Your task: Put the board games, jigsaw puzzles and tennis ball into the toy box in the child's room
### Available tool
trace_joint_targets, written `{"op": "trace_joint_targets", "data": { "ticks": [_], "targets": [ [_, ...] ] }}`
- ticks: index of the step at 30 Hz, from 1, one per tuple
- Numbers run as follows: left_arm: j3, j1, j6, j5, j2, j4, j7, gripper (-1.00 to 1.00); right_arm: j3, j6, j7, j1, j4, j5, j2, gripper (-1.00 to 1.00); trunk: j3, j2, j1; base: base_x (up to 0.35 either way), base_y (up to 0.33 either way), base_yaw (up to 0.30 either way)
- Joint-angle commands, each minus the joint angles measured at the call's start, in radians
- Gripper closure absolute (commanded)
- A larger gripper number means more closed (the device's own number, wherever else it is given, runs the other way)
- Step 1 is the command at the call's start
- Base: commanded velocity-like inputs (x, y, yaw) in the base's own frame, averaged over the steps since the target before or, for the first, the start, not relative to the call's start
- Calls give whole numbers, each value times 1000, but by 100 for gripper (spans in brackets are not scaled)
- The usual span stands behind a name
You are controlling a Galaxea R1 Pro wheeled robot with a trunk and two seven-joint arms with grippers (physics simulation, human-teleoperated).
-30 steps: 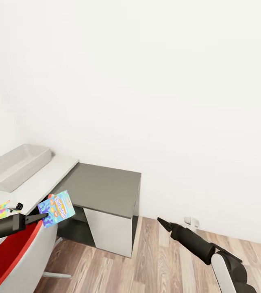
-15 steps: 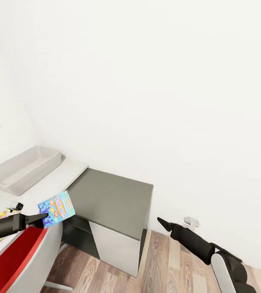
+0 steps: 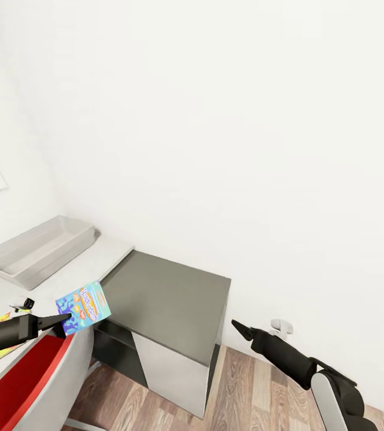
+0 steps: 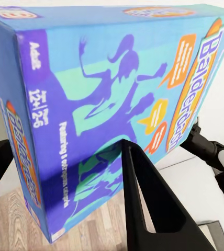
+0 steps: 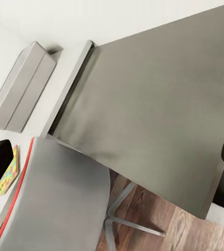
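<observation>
One blue board game [image 3: 83,307] clamped in left jaws [image 3: 60,319], held in the air just beside the dark grey cabinet [image 3: 168,296]. Lettered "Balderdash" and "12+" in the left wrist view [image 4: 112,120], unreadable from the head. Beyond the cabinet: light grey table [image 3: 78,272] carrying toy box [image 3: 39,248] and a jigsaw puzzle [image 3: 0,335]; red-and-grey chair [image 3: 30,383] near; white walls, wood-plank floor [image 3: 246,395]. Right jaws [image 3: 237,327] wide open, holding nothing, beside the cabinet's far end.
</observation>
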Motion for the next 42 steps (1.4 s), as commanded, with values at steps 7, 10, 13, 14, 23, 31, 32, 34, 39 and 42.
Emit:
{"op": "trace_joint_targets", "data": {
  "ticks": [7,10,13,14,23,31,32,34,39,42],
  "targets": [
    [0,-1,9,0,1,0,-5,100,-2,8,3,-1,-1,-2,1,-100,2,-2,1,2,44,1],
    [0,-1,9,0,1,0,-5,100,-2,7,3,-1,-1,-2,1,-100,6,-2,1,10,165,15],
    [0,-1,9,0,2,0,-5,100,-2,7,3,-1,-1,-2,2,-100,11,-2,1,47,74,48],
    [0,-1,9,0,2,0,-5,100,-2,7,3,-1,-1,-2,2,-100,12,-2,1,79,26,65],
    [0,-1,9,0,2,0,-5,100,-2,7,3,-1,-1,-2,2,-100,27,-2,1,160,24,87],
    [0,-1,8,0,2,0,-5,100,-2,8,2,-1,-1,-2,2,-100,39,-2,1,117,33,136],
    [0,-1,8,0,2,0,-5,100,-2,8,2,-1,-1,-2,2,-100,41,-2,1,21,4,170],
    [0,-1,8,0,2,0,-5,100,-2,8,1,-1,-1,-2,3,-100,44,-2,1,15,3,176],
    [0,-1,8,0,1,0,-5,100,-2,8,0,-1,-1,-2,4,-100,50,-2,1,5,1,193],
    [-1,-1,8,0,0,0,-5,100,-2,8,-1,-1,-1,-2,4,-100,54,-2,1,1,0,211]
  ]
}}
